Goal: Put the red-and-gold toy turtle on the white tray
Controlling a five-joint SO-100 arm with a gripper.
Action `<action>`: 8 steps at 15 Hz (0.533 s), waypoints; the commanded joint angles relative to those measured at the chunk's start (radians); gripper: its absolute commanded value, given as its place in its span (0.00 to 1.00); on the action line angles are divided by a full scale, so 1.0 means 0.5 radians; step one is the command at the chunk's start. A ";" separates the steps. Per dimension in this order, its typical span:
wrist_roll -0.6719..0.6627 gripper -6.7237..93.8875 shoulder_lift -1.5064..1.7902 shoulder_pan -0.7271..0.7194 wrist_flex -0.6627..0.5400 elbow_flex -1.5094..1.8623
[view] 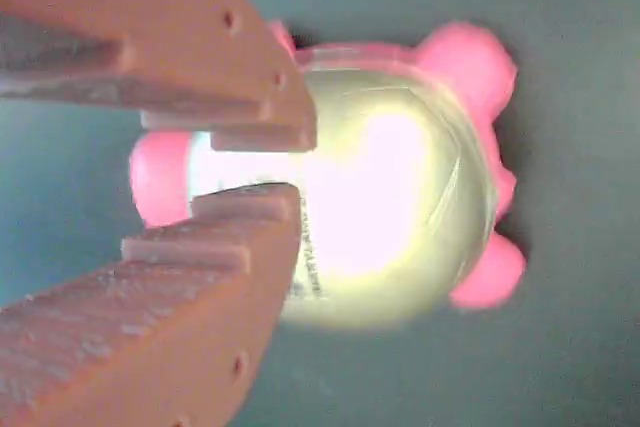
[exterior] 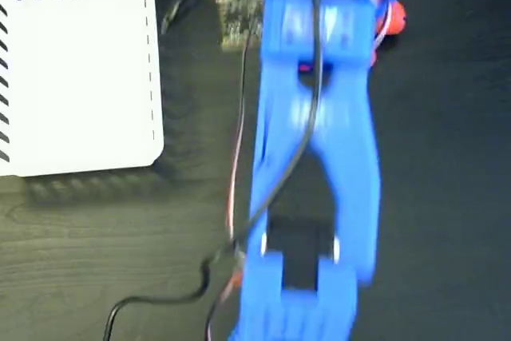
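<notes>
The red-and-gold toy turtle (view: 400, 197) fills the wrist view, with its glaring gold shell and pink head and feet on the dark table. My gripper (view: 298, 162) hangs right over its left part. The two orange fingers (view: 200, 57) are almost together, with only a narrow slit between them and nothing held. In the fixed view only a red bit of the turtle (exterior: 394, 15) peeks out at the top right behind my blue arm (exterior: 315, 157), and the fingers are hidden there. The white tray (exterior: 80, 77), striped in black along its edges, lies at the top left, far from the turtle.
A small speckled board (exterior: 239, 13) is fixed to the arm on the side toward the tray. Black and red cables (exterior: 235, 165) trail along the arm's left side to the bottom edge.
</notes>
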 commanded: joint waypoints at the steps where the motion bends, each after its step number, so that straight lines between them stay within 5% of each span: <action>1: -0.077 0.07 -0.021 0.043 0.086 -0.359; 8: -0.233 0.07 -0.298 0.212 0.086 -0.598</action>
